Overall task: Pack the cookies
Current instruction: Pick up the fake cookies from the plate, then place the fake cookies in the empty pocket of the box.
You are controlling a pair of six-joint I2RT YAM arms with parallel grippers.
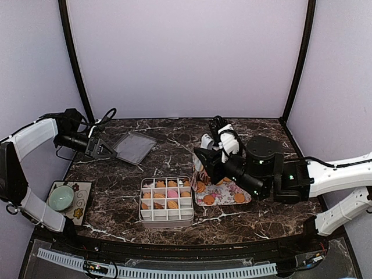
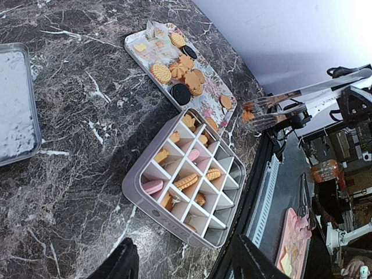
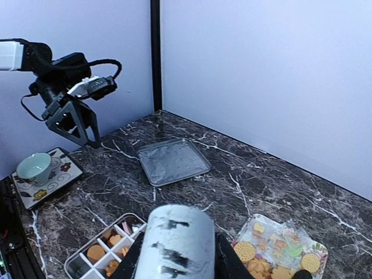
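Cookies lie on the flower-patterned tray, and several more sit in the cells of the white grid box. In the left wrist view the tray cookies are round golden ones and two black sandwich rounds, and the box holds golden and pink ones. My right gripper is shut on the white-taped handle of the metal tongs. The tong tips hover over the tray's near end with an orange cookie at them. My left gripper is open and empty at the far left.
A clear plastic lid lies flat just right of my left gripper and also shows in the right wrist view. A green teacup stands on a flowered coaster at the table's left edge. Black frame posts stand at the back corners.
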